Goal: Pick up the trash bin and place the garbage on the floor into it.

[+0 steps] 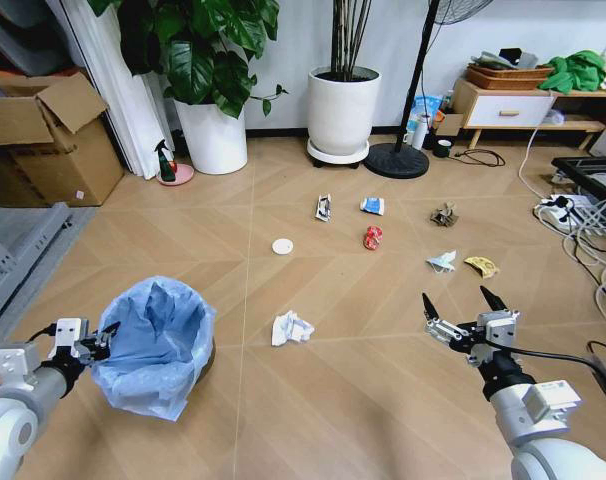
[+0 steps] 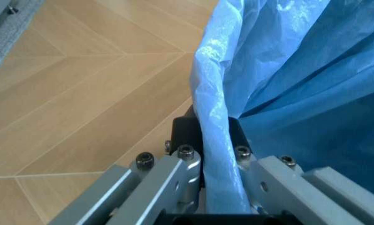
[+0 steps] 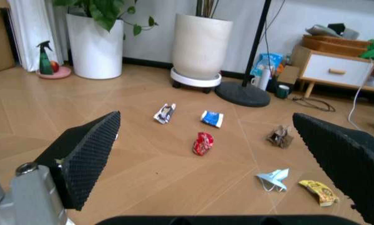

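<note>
Setting: herringbone wooden floor (image 1: 313, 400) of a living room, with white plant pots (image 1: 343, 110), a fan stand (image 1: 397, 160) and a low cabinet (image 1: 513, 105) along the far wall; a cardboard box (image 1: 48, 140) stands at the robot's left.
Trash bin (image 1: 155, 345): small dark bin lined with a crinkly light blue bag, at the near left, close to the robot; whether it rests on the boards or is lifted cannot be told.
Left gripper (image 1: 101, 342): at the bin's near-left rim. The left wrist view shows its fingers (image 2: 185, 136) pinched together on the rim and the bag's folded edge.
Right gripper (image 1: 463, 305): held high over bare boards at the near right, jaws spread wide, holding nothing; it faces the litter.
Garbage, nearest: crumpled white paper (image 1: 291, 327), just right of the bin.
Garbage, middle: white disc (image 1: 282, 246); crushed red can (image 1: 372, 237); black-white wrapper (image 1: 324, 207); blue wrapper (image 1: 372, 205).
Garbage, right: brown crumpled paper (image 1: 444, 214); white scrap (image 1: 442, 262); yellow wrapper (image 1: 481, 266).
Stage (judged): bin grasped; no litter in the bag as far as can be seen.
Risk 1: the hold includes loose plastic, so the liner may slip or tear and the bin may tilt or drop.
Risk 2: flat pieces such as the disc may slide away from closing fingertips.
Risk 3: cables (image 1: 583, 215) at the far right lie near the outer litter and may snag the arm.
</note>
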### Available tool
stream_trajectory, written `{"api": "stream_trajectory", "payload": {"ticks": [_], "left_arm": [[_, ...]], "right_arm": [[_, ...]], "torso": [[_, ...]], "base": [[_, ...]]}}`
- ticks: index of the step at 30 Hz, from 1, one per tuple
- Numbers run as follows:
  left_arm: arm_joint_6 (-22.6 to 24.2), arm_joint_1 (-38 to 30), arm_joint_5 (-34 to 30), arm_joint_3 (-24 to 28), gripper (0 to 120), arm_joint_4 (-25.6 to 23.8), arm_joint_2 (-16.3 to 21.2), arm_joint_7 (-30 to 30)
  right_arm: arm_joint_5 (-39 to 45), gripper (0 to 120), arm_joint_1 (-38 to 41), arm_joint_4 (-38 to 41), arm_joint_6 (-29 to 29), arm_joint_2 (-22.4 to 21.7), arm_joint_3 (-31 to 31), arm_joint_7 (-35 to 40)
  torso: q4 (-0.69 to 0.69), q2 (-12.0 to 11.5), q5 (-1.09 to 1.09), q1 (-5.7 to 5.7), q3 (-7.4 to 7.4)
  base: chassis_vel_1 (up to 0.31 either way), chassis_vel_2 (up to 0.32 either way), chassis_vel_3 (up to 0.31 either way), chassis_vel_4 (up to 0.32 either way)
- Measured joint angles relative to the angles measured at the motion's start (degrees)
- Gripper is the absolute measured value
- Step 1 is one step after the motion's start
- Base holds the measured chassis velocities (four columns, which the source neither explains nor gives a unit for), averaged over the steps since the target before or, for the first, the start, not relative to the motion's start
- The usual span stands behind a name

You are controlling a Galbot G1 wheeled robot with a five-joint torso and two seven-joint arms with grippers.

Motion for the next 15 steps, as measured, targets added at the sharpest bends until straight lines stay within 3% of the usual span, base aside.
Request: {"api": "stream_trajectory", "payload": {"ticks": [15], "left_arm": [[0.4,0.0,0.0,0.7,0,-1.1,-0.9,-1.5]], "right_arm": [[2.9,100,4.9,-3.5,-1.9,-3.6,-1.2,0.9]], "torso": [[0.01,0.0,0.01,-0.03,-0.02]], "base": [[0.014,-0.018,-0.021,0.015]]}}
